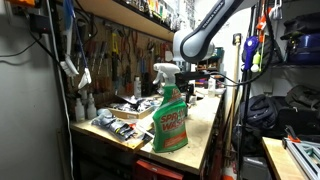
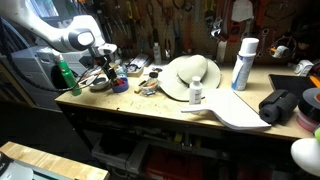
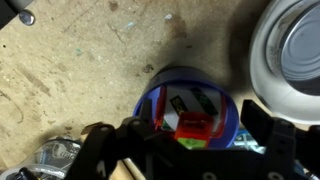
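In the wrist view my gripper (image 3: 185, 132) hangs open just above a small blue bowl (image 3: 228, 112) on the worn wooden bench. Its two black fingers stand wide apart on either side of the bowl. The bowl holds small items, among them a red-orange block (image 3: 195, 125) and dark flat pieces. In an exterior view the gripper (image 2: 108, 66) is over the blue bowl (image 2: 118, 87) at the bench's left end. In an exterior view the gripper (image 1: 186, 76) is partly hidden behind a green spray bottle (image 1: 169, 118).
A white round dish (image 3: 290, 50) sits close beside the blue bowl. The bench also carries a white hat-shaped object (image 2: 190, 75), a small white bottle (image 2: 196, 93), a tall spray can (image 2: 243, 62), a green bottle (image 2: 65, 76) and loose clutter. A tool wall stands behind.
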Controlling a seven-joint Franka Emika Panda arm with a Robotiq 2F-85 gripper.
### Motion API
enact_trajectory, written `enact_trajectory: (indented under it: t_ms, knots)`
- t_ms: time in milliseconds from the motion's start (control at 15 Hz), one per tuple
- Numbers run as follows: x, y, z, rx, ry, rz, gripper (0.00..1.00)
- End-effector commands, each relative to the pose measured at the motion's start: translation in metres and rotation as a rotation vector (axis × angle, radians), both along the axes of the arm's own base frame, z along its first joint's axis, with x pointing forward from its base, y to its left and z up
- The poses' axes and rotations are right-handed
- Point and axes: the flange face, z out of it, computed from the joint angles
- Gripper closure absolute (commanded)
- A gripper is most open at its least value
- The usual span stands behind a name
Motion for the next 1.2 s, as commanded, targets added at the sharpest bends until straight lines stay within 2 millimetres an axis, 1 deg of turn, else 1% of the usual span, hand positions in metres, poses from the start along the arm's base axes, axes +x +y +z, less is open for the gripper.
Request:
enact_trajectory:
  t_ms: [0, 67, 200, 267, 333, 400, 533, 733, 933, 1067, 1133]
  knots:
    - [0.001, -0.009, -0.007, 0.028, 0.027, -0.009, 0.18]
    - [0.0, -0.011, -0.008, 0.031, 0.024, -0.014, 0.18]
    - [0.0, -0.013, -0.01, 0.035, 0.021, -0.024, 0.21]
    - [0.0, -0.013, -0.01, 0.036, 0.024, -0.025, 0.3]
    - [0.001, -0.012, -0.01, 0.036, 0.022, -0.023, 0.45]
    - [0.0, -0.011, -0.009, 0.036, 0.021, -0.02, 0.46]
    - [-0.002, -0.005, -0.002, 0.041, 0.022, -0.002, 0.62]
    - [-0.013, 0.003, 0.02, 0.027, 0.017, 0.032, 0.62]
    - [-0.036, 0.006, 0.06, 0.011, -0.018, 0.05, 0.62]
    - [-0.047, 0.015, 0.077, 0.031, -0.029, 0.123, 0.62]
    - [-0.049, 0.026, 0.081, 0.041, -0.073, 0.2, 0.62]
